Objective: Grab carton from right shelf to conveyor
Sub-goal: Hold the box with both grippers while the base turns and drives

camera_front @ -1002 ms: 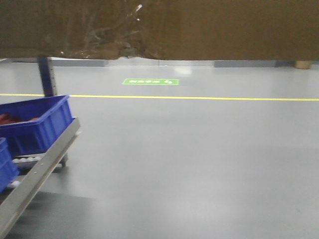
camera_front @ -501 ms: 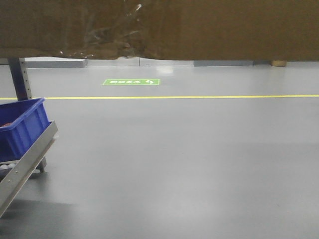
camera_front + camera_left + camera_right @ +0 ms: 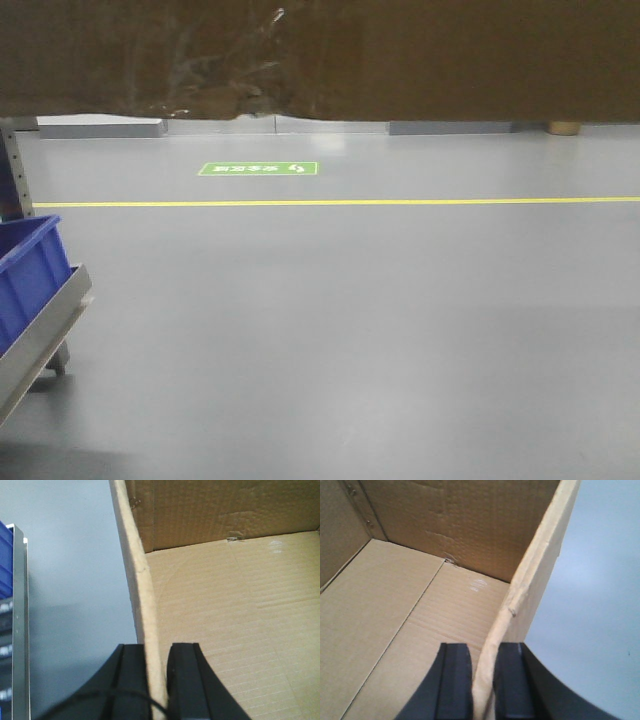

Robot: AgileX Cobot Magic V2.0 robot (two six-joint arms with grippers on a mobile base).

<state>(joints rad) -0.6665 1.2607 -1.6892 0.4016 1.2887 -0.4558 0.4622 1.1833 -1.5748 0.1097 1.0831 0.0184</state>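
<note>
The brown carton (image 3: 400, 60) hangs above the floor and fills the top of the front view, with crinkled tape on its torn lower edge. My left gripper (image 3: 156, 650) is shut on the carton's left wall (image 3: 142, 595), one finger inside and one outside. On the opposite side, my right gripper (image 3: 482, 650) is shut on the right wall (image 3: 530, 580). Both wrist views look down into the empty carton. The steel rail of the left shelf (image 3: 45, 325) shows at the lower left, and again in the left wrist view (image 3: 19, 605). The conveyor is out of view.
A blue bin (image 3: 25, 280) sits on the rack at the left edge, next to a dark upright post (image 3: 15, 170). Grey floor stretches ahead with a yellow line (image 3: 400, 201) and a green floor sign (image 3: 258, 169). A low grey wall base runs along the far side.
The rack and blue bins have slid left and mostly out of the front view, and the floor sign has shifted left. The carton stays at the top of the view, held by both grippers.
</note>
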